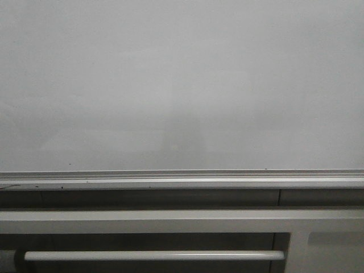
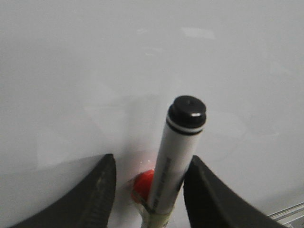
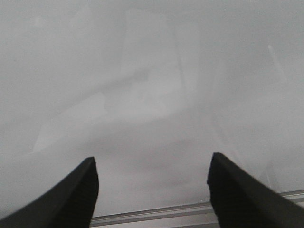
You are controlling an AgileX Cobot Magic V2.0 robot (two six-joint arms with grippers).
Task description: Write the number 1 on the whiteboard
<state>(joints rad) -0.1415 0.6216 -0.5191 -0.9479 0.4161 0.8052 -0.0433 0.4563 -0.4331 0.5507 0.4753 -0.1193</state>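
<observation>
The jaws of the left gripper [image 2: 149,190] are standing fairly narrow, and a marker [image 2: 178,156] is sitting between them. It is leaning against the finger on one side, but I cannot tell if the other finger is touching it, so I cannot say the grip is closed on it. The jaws of the right gripper [image 3: 152,190] are standing wide with nothing between them.

The whiteboard [image 1: 182,79] is filling the space ahead of both pairs of jaws. It is large, stiff and glossy, so I judge that a tip will be sliding easily on it and only light pressure is needed. No stroke is showing on it; the number 1 is not yet written. A silver rail [image 1: 182,183] is running along its edge, just beyond the right jaws.

The marker is light, hard and smooth, with a pale barrel, a black cap end [image 2: 187,114] pointing away from the jaws, and a red part [image 2: 144,183] down near their base. Because the barrel is round and slippery, I think the best hold is on its middle, squeezed flat between both fingers, so it is not twisting when pressed on the board.
</observation>
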